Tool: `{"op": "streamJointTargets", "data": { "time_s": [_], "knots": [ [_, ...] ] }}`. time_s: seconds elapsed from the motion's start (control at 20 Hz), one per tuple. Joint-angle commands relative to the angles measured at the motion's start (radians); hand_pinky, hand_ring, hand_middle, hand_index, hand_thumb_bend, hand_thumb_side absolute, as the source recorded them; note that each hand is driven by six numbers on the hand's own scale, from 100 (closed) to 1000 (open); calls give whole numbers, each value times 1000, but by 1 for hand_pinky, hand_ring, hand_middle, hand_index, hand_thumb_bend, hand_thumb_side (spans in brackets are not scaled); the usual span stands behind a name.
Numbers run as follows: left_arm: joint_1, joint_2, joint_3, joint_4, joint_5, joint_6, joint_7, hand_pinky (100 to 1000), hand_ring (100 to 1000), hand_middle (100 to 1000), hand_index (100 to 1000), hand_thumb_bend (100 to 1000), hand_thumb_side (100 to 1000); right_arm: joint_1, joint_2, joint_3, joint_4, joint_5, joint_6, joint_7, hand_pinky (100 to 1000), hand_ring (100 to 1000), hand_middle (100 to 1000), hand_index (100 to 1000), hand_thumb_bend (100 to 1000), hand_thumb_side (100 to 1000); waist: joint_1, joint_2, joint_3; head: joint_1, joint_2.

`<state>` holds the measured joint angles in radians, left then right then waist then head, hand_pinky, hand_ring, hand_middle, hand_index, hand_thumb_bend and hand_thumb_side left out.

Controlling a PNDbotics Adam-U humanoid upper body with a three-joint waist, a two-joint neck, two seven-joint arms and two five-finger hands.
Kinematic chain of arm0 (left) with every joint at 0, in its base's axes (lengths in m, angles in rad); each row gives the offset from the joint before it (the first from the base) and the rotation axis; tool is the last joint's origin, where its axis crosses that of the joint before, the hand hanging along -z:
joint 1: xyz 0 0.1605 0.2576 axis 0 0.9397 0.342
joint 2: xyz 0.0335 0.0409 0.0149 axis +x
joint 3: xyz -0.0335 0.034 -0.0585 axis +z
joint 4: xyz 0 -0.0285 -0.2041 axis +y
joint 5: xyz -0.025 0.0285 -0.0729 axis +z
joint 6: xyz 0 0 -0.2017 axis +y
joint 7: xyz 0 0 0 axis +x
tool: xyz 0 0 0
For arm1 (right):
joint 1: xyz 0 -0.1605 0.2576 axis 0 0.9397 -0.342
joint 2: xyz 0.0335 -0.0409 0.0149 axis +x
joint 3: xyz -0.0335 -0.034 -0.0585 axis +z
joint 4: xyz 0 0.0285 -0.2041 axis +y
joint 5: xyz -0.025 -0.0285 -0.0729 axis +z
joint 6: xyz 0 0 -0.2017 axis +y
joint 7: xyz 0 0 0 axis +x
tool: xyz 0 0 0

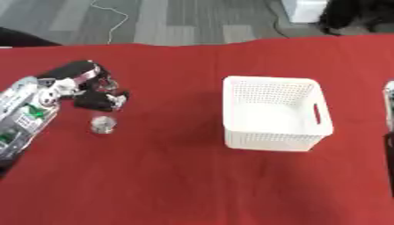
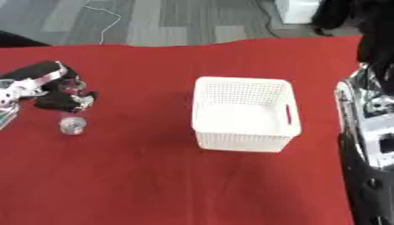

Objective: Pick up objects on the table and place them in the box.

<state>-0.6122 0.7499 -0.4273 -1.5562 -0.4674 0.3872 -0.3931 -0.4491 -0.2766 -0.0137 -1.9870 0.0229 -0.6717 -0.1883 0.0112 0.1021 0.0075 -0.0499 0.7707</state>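
Fingers of my left hand point(image 1: 96, 94) are curled together over the far-left part of the red table point(image 1: 169, 176), holding a clear glass, and something small and reddish shows among them that I can't identify. Just near of that hand, the small clear roundish base of the glass it holds shows above the cloth, and the white perforated box point(image 1: 273, 112) stands well to the right, nothing visible inside. Right arm point(image 2: 373, 132) shows only along the right edge, and I can't tell how its fingers are set.
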Motion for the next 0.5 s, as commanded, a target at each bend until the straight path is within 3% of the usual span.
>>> {"op": "streamJointTargets", "data": {
  "time_s": [0.05,0.5],
  "knots": [
    [-34,14,30,-34,83,36,15,100,100,100,174,100,586,-5,-19,-4,-13,3,0,-4,332,339,332,520,100,977,3,-19,1,1,-1],
    [-69,-11,38,-58,287,106,95,100,100,100,182,100,593,-4,-18,-2,-13,0,1,-3,332,339,332,520,100,974,4,-22,1,1,-1]
  ]
}}
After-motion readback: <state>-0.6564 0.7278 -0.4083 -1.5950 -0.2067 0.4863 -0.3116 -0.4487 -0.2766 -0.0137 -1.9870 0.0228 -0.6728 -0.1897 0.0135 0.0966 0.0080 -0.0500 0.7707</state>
